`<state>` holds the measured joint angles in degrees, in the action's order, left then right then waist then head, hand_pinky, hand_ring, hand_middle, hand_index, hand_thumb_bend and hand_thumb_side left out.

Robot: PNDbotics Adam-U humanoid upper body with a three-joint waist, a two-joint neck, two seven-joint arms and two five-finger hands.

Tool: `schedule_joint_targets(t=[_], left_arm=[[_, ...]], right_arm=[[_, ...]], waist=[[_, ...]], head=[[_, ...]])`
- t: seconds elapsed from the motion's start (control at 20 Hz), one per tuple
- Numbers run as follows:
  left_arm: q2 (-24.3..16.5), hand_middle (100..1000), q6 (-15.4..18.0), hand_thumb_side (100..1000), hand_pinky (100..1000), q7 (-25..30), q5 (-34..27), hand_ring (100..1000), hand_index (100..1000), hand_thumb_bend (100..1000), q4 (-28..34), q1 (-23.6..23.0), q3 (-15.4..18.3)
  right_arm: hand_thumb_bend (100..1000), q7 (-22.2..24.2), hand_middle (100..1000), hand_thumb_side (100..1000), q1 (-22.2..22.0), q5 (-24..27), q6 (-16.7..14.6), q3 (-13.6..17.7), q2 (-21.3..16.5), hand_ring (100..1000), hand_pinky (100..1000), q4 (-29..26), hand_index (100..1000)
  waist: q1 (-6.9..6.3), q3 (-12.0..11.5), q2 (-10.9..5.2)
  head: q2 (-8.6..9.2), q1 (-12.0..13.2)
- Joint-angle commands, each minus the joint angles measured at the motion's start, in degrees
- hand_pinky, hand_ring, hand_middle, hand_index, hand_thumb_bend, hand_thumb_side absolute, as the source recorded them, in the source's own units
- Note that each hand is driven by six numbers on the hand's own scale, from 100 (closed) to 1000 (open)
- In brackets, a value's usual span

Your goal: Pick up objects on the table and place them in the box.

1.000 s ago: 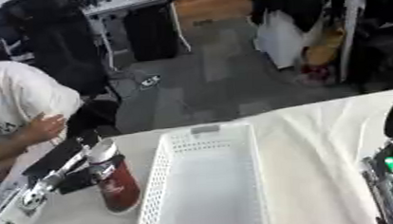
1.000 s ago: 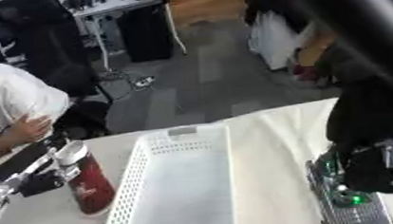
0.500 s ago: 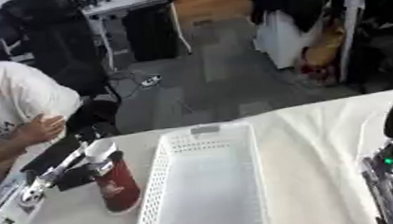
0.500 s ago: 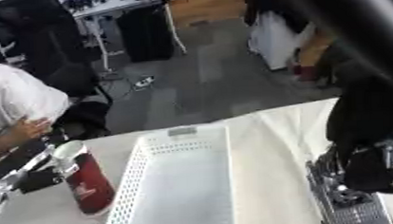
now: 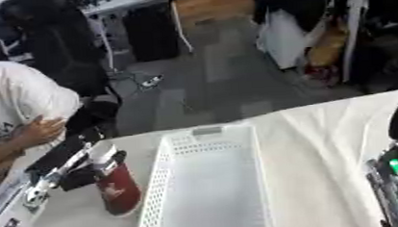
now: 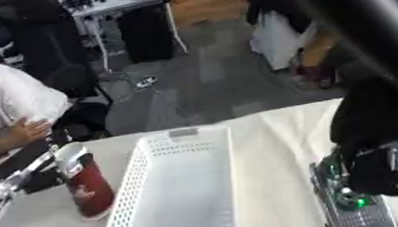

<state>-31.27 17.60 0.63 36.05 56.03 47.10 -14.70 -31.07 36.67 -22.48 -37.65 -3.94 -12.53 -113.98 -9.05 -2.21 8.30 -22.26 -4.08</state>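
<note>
A dark red bottle [image 5: 117, 189] with a white cap stands upright on the table, just left of the long white perforated box [image 5: 210, 192]. The box looks empty. My left hand [image 5: 63, 165] comes in from the lower left. Its black fingers lie against the bottle's neck and upper side, spread open. Of my right arm a black forearm with a green-lit board [image 6: 351, 201] shows at the right edge, and its black hand is in view there.
The table [image 5: 321, 143] is covered with a white cloth, and its far edge runs just behind the box. Part of my left arm shows at the lower left corner. Beyond the edge is grey floor with furniture.
</note>
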Motion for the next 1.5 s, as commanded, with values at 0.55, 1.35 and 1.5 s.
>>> schedule_joint_targets(t=[0.55, 1.35, 1.5], left_arm=[[-0.6, 1000, 0.7, 1000, 1000, 0.3, 1.1, 1000, 1000, 321, -1.6, 1.1, 1.4], [0.3, 1000, 1.2, 1000, 1000, 0.8, 1.6, 1000, 1000, 282, -3.0, 0.7, 1.5], [0.5, 1000, 1.2, 1000, 1000, 0.9, 1.7, 1000, 1000, 269, -3.3, 0.7, 1.5]], right_arm=[[100, -0.9, 371, 1000, 1.4, 0.2, -1.3, -0.1, 0.4, 353, 248, -0.6, 455], [100, -0.8, 370, 1000, 1.4, 0.4, -1.3, -0.1, 0.3, 351, 246, -0.6, 455], [100, -0.8, 370, 1000, 1.4, 0.4, -1.3, -0.1, 0.3, 351, 246, -0.6, 455]], waist=[[0.4, 0.1, -0.61], [0.59, -0.1, -0.44], [0.63, -0.1, -0.4]], head=[[1.04, 0.1], [1.14, 0.4], [1.23, 0.4]])
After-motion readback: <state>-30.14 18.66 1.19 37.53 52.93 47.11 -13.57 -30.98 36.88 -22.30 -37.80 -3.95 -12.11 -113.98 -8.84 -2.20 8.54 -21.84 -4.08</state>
